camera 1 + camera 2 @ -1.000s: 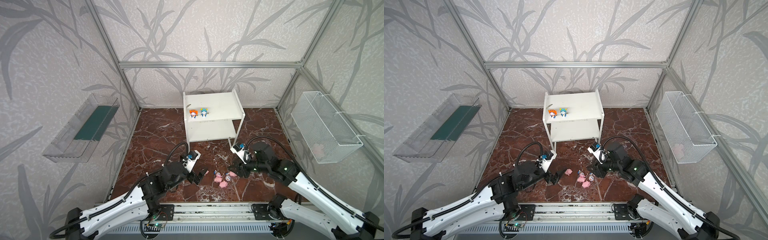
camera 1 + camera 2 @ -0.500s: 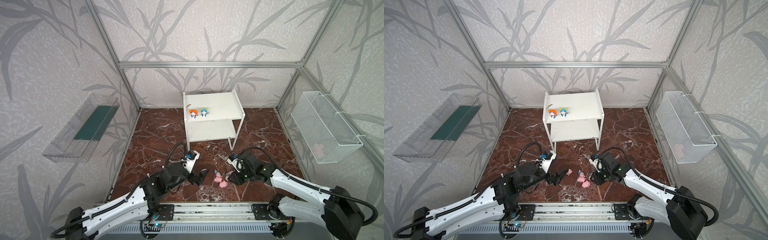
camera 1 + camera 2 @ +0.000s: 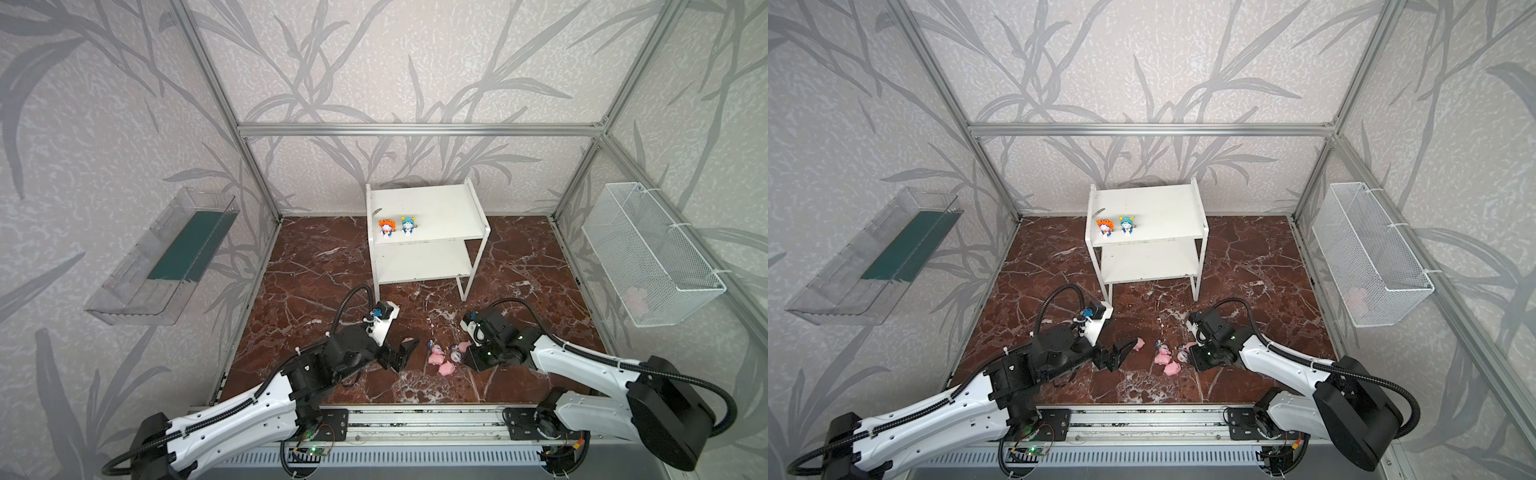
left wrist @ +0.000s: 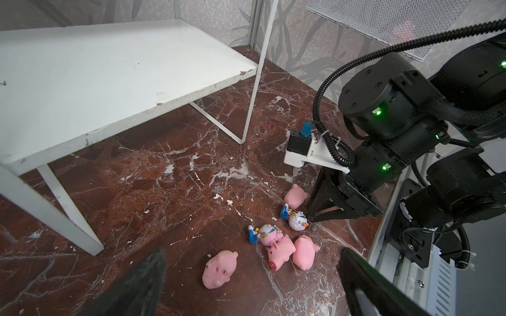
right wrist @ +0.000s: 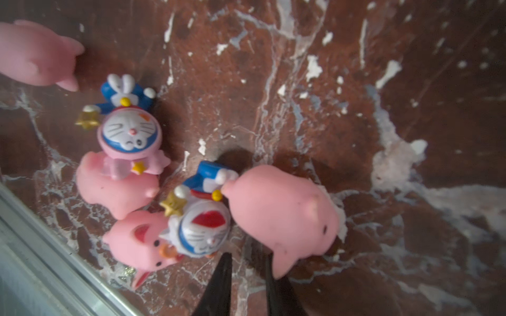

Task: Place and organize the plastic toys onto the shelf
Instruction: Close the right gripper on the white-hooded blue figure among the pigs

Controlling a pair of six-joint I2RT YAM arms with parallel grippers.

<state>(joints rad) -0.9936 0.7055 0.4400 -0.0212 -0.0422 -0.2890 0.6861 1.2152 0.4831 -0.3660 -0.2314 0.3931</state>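
The white two-tier shelf [image 3: 440,203] stands at the back; an orange-capped figurine [image 3: 386,227] and a teal-capped one [image 3: 408,225] stand on its top board. On the floor in front lie several pink pigs [image 4: 282,251] and two figurines, one with pink headgear [image 4: 264,232], one with white [image 4: 295,220]. One pig [image 4: 219,269] lies apart, just ahead of my left gripper [image 4: 252,284], which is wide open and empty. My right gripper [image 5: 247,260] is low at the cluster, its jaws a narrow gap apart over bare floor, between the white-capped figurine [image 5: 201,229] and a pig [image 5: 284,210].
A clear tray with a green base [image 3: 166,257] hangs on the left wall. A white wire basket [image 3: 648,257] with something pink inside hangs on the right wall. The aluminium rail [image 3: 415,415] runs along the floor's front edge, close to the toys.
My right gripper has dropped toward the toy cluster and its jaws have narrowed. My left gripper has barely moved near the lone pig, still wide open.
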